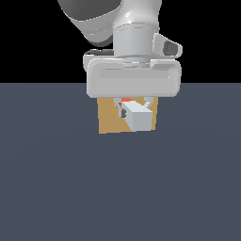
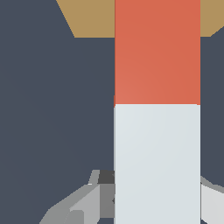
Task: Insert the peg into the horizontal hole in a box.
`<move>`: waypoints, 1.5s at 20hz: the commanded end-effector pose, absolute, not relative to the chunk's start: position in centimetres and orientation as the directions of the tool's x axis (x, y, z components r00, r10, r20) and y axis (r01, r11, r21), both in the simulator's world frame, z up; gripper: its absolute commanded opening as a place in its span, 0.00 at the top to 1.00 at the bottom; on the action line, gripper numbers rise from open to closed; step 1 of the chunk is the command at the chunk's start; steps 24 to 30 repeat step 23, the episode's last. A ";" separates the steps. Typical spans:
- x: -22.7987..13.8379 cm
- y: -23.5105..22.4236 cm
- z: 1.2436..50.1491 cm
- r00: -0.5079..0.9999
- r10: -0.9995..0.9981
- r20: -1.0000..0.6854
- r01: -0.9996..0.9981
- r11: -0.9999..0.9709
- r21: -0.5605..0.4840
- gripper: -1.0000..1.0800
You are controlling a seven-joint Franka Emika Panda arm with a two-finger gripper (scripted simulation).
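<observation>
The peg (image 1: 135, 116) is a square bar, its white half toward the camera and its red-orange half pointing at the tan box (image 1: 107, 120) behind it. My gripper (image 1: 134, 107) is shut on the peg's white half and holds it above the floor, in front of the box face. In the wrist view the peg (image 2: 156, 109) runs from white to red-orange, its red end overlapping the box (image 2: 89, 17). A finger (image 2: 83, 203) shows on each side of the white half. The hole is hidden behind the peg and the gripper.
The dark blue-grey floor (image 1: 56, 188) spreads around the box. The robot's wrist and hand body (image 1: 134, 77) cover the top of the box in the exterior view.
</observation>
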State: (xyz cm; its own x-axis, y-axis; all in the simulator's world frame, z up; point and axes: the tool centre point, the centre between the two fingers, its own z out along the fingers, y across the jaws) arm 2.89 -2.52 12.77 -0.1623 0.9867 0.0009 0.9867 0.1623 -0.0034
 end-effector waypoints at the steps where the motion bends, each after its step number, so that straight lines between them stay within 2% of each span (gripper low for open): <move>1: 2.9 -2.2 12.9 -0.163 0.987 0.001 0.987 0.163 -0.001 1.00; 6: 2.5 0.1 12.9 -0.163 0.987 0.000 0.987 0.163 0.000 1.00; 18: 1.0 9.0 13.1 -0.163 0.987 0.000 0.987 0.163 0.003 1.00; 30: 0.9 10.0 13.1 -0.163 0.987 0.000 0.987 0.163 0.003 1.00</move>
